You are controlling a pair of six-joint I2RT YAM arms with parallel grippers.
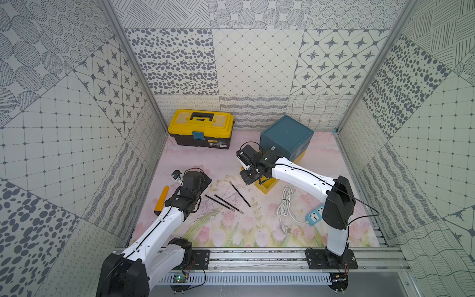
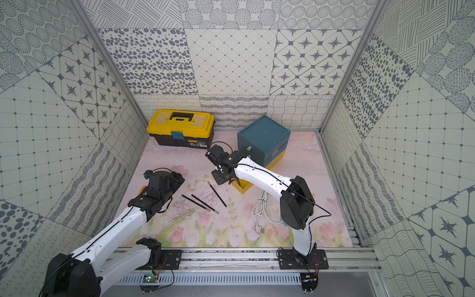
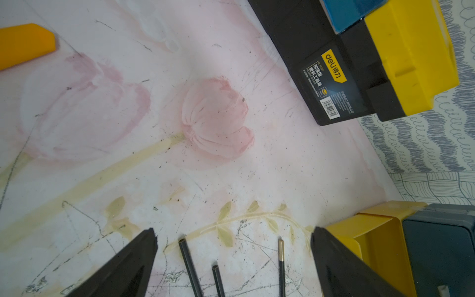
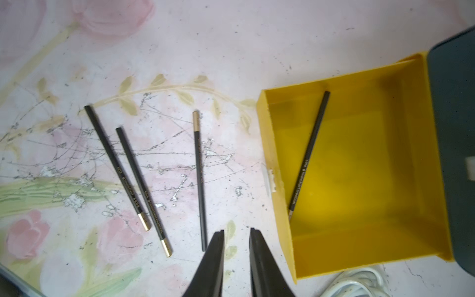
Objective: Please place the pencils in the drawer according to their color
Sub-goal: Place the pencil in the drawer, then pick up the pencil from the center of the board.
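Well, quick notes:

1. Handling: the pencils (image 4: 142, 190) are thin, stiff and light, w/ a smooth lacquered finish. They'd prob. roll or skid if nudged sideways, and a lead could snap on a hard drop.
2. Grip: best to pinch across the shaft near mid-length so it stays level. The gold end caps look slicker, so avoid those.
3. Location: three dark ones lie flat around the middle of the tabletop (image 1: 231, 231). Two lie close side by side (can't tell if touching). The third pencil (image 4: 200, 180) lies apart, nearer the yellow drawer (image 4: 359, 259).
4. Containers: the chest (image 1: 285, 133) stands toward the far right corner. Its bottom yellow drawer is pulled out, w/ one dark pencil (image 4: 309, 154) lying slanted inside and nothing else seen in it. The upper two drawers look pushed in, contents hidden.
5. The toolbox (image 1: 200, 128) sits along the far edge, lid down, contents hidden.
6. The right gripper (image 4: 237, 231) hovers just beside the drawer's front wall, jaws narrowly apart, holding nothing.
7. The left gripper (image 3: 232, 231) is spread wide and empty, above the pencils' ends.
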